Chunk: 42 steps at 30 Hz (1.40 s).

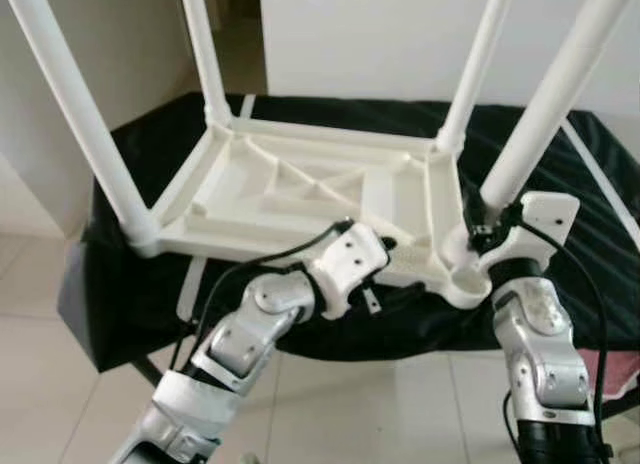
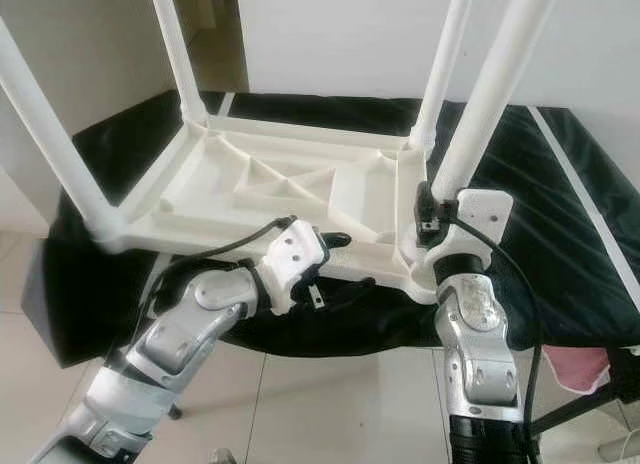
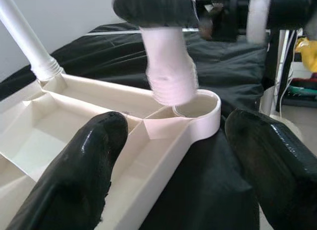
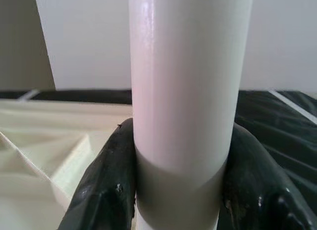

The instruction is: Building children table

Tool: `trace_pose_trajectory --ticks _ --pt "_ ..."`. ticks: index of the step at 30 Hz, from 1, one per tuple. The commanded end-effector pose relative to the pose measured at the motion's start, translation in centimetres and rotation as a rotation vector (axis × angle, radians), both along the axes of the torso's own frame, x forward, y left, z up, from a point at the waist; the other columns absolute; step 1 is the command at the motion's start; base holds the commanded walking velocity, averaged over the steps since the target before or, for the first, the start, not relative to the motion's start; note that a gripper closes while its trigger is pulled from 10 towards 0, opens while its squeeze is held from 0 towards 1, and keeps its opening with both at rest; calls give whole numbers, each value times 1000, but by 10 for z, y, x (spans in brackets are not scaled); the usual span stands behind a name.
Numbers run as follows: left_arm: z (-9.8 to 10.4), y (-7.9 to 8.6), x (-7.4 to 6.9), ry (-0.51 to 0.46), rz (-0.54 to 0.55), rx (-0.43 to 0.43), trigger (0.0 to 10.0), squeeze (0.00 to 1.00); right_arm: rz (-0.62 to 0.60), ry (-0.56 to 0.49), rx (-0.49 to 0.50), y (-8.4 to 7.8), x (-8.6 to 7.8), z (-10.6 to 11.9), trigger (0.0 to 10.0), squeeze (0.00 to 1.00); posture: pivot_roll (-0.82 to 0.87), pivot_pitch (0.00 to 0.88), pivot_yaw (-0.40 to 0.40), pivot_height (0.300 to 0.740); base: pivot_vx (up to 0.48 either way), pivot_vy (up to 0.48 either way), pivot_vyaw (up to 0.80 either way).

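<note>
A white wall backs a black cloth (image 1: 560, 199) where the upturned white table (image 1: 300, 189) lies, three legs standing. At its near right corner the right gripper (image 4: 181, 190) clamps the fourth leg (image 1: 555, 109), tip just above the socket (image 3: 195, 102). The left gripper (image 3: 181, 150) spreads wide beside the near rim. Keep the leg upright, centre it, then twist down.
</note>
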<state>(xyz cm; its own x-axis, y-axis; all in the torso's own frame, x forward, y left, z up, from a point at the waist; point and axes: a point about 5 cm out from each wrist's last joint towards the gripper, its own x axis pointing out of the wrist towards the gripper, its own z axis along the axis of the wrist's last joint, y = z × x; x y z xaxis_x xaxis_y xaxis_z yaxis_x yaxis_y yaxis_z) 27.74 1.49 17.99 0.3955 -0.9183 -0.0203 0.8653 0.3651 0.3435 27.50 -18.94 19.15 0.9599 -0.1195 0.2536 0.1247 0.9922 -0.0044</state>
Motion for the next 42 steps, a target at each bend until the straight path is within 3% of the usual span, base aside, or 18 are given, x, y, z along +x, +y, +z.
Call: trace_pose_trajectory --ticks 1,10,17,31,42 --pt "3 2 6 -28 69 -2 10000 0 -15 16 -18 -1 -3 -1 10000 0 -62 32 -11 740 0 0 0" --pt "13 8 14 6 92 -46 10000 0 -57 78 -42 -3 -12 -17 10000 0 -73 37 -7 740 0 0 0" --pt "16 5 12 28 62 -74 10000 0 -60 112 -28 -2 -14 -30 10000 0 -78 37 -5 740 0 0 0" --pt "16 3 9 47 47 -77 10000 0 -5 94 -124 1 -30 -50 10000 0 -74 42 -4 740 0 0 0" --pt "17 2 9 49 44 -80 10000 0 35 45 -111 2 -24 -55 10000 0 -74 43 5 740 0 0 0"
